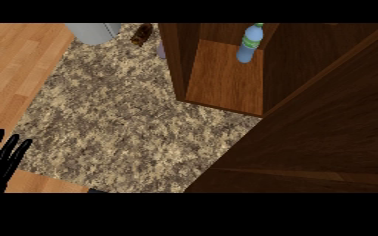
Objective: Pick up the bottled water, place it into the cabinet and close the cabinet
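The bottled water [250, 43], pale blue with a green label, stands upright on the wooden shelf inside the cabinet [221, 75], near its back right corner. The cabinet's dark wooden door [310, 140] fills the right and lower right of the view, standing wide open. My left hand [11, 157] shows at the lower left edge, fingers straight and pointing up, resting. My right hand does not show; it may be behind the door.
A speckled rug [125, 115] spreads left of the cabinet. A grey container [94, 31] and a small brown object [142, 35] sit at the rug's far edge. Wooden floor [26, 55] lies to the left.
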Tool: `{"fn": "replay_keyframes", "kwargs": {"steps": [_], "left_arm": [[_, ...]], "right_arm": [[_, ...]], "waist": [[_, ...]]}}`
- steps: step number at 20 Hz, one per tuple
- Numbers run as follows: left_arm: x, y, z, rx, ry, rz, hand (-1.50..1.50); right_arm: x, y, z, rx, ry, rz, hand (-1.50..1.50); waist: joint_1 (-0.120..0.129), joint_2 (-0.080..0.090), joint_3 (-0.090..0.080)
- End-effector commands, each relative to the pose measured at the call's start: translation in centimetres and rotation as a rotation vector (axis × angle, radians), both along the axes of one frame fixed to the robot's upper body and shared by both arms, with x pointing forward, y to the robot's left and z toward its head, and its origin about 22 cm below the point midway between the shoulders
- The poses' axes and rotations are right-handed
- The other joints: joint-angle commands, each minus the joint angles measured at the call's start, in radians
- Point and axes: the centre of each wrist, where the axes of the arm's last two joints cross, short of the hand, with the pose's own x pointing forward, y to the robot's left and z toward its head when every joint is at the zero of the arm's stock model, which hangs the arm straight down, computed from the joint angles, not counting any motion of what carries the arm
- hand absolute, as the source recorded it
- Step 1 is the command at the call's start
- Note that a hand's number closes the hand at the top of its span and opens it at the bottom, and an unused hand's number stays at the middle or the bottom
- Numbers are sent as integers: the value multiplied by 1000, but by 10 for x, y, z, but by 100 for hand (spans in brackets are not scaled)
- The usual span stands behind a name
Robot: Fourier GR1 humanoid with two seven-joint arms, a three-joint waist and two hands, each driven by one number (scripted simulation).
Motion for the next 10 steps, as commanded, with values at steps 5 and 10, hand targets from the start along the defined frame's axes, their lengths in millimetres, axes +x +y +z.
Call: {"fn": "replay_keyframes", "kwargs": {"steps": [5,10], "left_arm": [[-4,6,-5,-42,-3,6,-150],[-5,20,3,-3,10,27,-150]], "right_arm": [[65,17,-15,59,162,-157,150],[125,12,-10,66,153,-357,150]], "waist": [[-13,-5,5],[-27,-18,10]]}}
